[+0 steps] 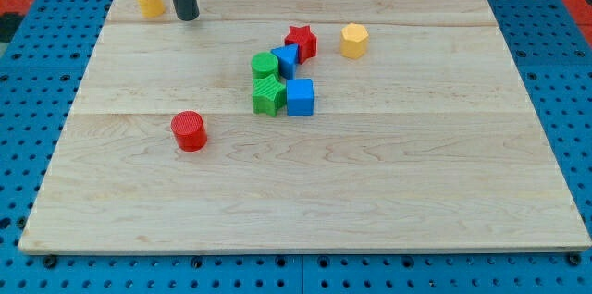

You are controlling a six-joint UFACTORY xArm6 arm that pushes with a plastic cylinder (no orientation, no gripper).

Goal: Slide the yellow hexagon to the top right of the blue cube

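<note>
The camera view shows you the yellow hexagon (354, 41) sitting toward the top edge of the wooden board (444, 183), a bit right of the middle. It stands alone, with bare wood all around it. The blue cube (300, 97) is lower down and to the left of it, near the middle of the board. So the hexagon looks like it is already up and to the right of the cube, and you may judge that little or no sliding is left. Next to the hexagon on its left is a red star (301, 42), near but not touching. The star is pressed against a small blue block (287, 59) whose shape is hard to tell. Below that come a green cylinder (265, 65) and a green block (268, 96), and the green block touches the blue cube's left side. These five sit bunched up, so a push on one may move the others. A red cylinder (189, 131) stands alone toward the left edge. Another yellow block (149, 1) sits in the top left corner. My tip (188, 17) rests just right of that yellow block, well apart from the hexagon. The arm has no gripper, so there is nothing open or closed to tell you about. You will find no words, labels or brand marks anywhere.
</note>
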